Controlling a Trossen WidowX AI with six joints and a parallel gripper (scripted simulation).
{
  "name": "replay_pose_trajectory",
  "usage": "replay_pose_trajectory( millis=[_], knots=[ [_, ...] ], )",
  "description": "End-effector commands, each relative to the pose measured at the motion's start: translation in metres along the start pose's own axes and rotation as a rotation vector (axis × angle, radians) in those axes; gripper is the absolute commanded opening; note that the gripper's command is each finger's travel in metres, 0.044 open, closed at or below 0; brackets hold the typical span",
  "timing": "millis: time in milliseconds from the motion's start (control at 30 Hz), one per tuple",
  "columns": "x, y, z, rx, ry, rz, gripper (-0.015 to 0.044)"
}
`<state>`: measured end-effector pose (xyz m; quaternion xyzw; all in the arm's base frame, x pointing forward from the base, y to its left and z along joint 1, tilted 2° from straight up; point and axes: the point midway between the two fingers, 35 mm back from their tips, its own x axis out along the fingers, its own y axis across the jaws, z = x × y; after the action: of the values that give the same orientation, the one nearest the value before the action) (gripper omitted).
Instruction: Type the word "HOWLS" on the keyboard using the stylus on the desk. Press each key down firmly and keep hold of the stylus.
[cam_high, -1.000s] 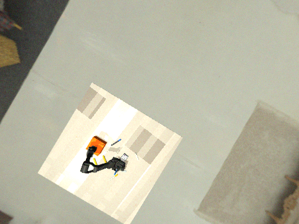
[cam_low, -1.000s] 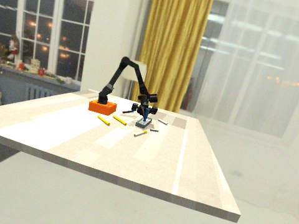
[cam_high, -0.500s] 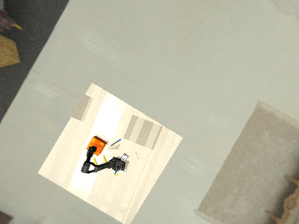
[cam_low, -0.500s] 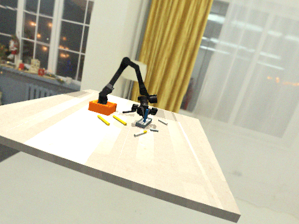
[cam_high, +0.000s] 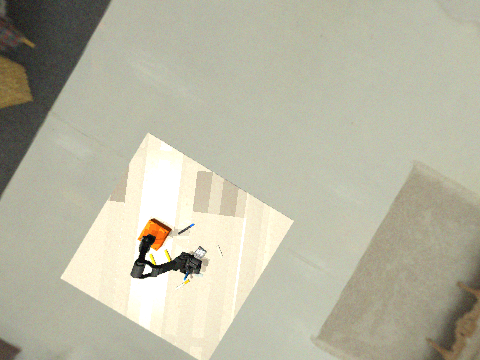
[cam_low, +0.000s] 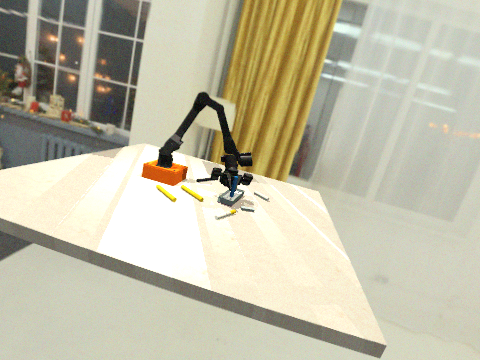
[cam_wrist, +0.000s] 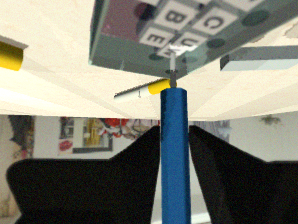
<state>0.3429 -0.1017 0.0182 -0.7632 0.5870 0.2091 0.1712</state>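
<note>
The small grey-framed keyboard (cam_high: 200, 251) (cam_low: 227, 201) (cam_wrist: 120, 64) lies on the desk, with white letter keys. B, C, E and U show in the wrist view, with a partly covered key, seemingly W, at its near edge. My gripper (cam_low: 234, 180) (cam_wrist: 174, 132) is shut on the blue stylus (cam_low: 233, 187) (cam_wrist: 174, 160), which stands roughly upright between the fingers. Its thin grey tip reaches down over the partly covered key beside U. Whether the tip touches or presses the key cannot be told. The arm hides part of the keyboard in the top view.
Two yellow sticks (cam_high: 168, 255) (cam_low: 192, 193) lie near the orange base (cam_high: 156, 233) (cam_low: 164, 173). A white-and-yellow pen (cam_low: 226, 214) (cam_wrist: 142, 91) and a grey block (cam_low: 247, 209) (cam_wrist: 260, 58) lie close to the keyboard. A thin grey bar (cam_low: 261, 196) and a dark pen (cam_high: 186, 229) lie farther off.
</note>
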Motion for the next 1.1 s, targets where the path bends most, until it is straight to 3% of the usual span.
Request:
replay_pose_trajectory(
  millis=[0, 400, 633, 700, 1067],
  knots=[
    [-0.001, 0.000, -0.002, 0.001, 0.000, 0.001, 0.0081],
    [-0.019, 0.000, -0.033, 0.001, 0.000, 0.000, 0.0081],
    [-0.018, 0.000, -0.030, 0.008, -0.001, -0.002, 0.0045],
    [-0.020, -0.001, -0.029, 0.008, -0.003, -0.002, 0.0000],
    [-0.066, -0.008, -0.001, 0.004, -0.022, 0.000, 0.0000]
  ],
)
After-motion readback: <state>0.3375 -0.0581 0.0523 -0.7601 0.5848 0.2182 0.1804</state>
